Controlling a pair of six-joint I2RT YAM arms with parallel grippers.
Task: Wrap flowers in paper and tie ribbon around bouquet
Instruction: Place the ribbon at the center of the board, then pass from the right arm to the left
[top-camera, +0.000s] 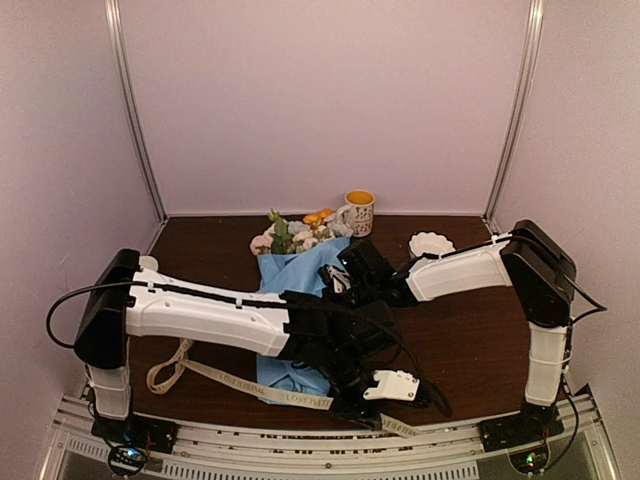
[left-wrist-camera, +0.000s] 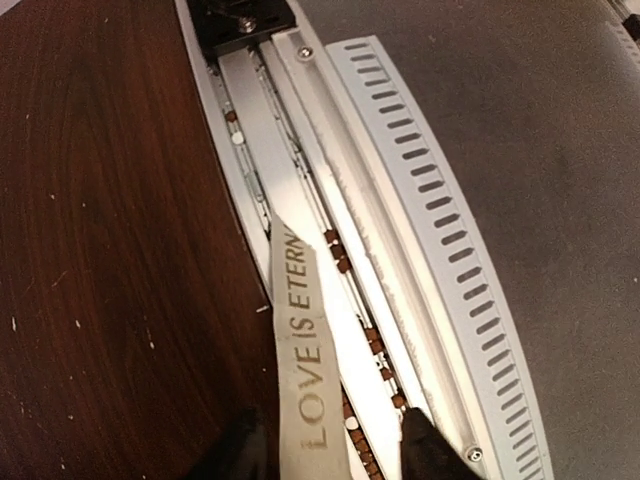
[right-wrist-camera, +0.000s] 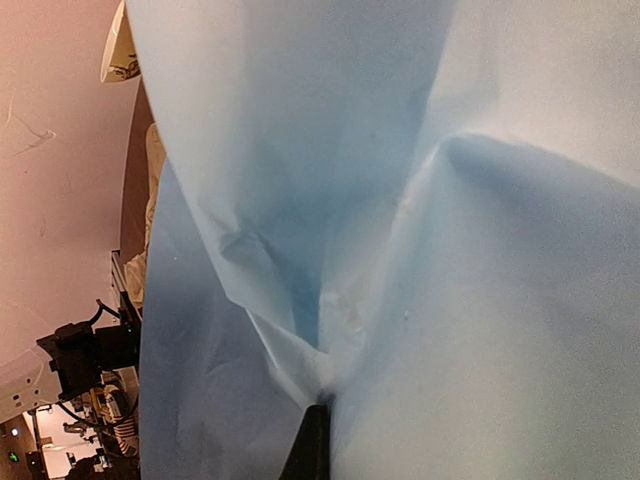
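Bouquet (top-camera: 295, 250), where's it sitting on your end? (kez)

Middle of the table (top-camera: 470, 330), blooms at the back beside the mug (top-camera: 359, 212), paper (top-camera: 290, 272) cone pointing toward the arm bases. (me)

And the claws? (kez)

My right claw (right-wrist-camera: 312, 440) is pinched tight on a fold of the paper. Left claw (left-wrist-camera: 335, 445) is partway open at the near edge, ribbon (left-wrist-camera: 305, 350) running loose between its fingers (left-wrist-camera: 240, 455); I see nothing clamped. (me)

Bouquet (top-camera: 298, 258) and mug (top-camera: 359, 212) crowd the table's (top-camera: 470, 320) far middle.
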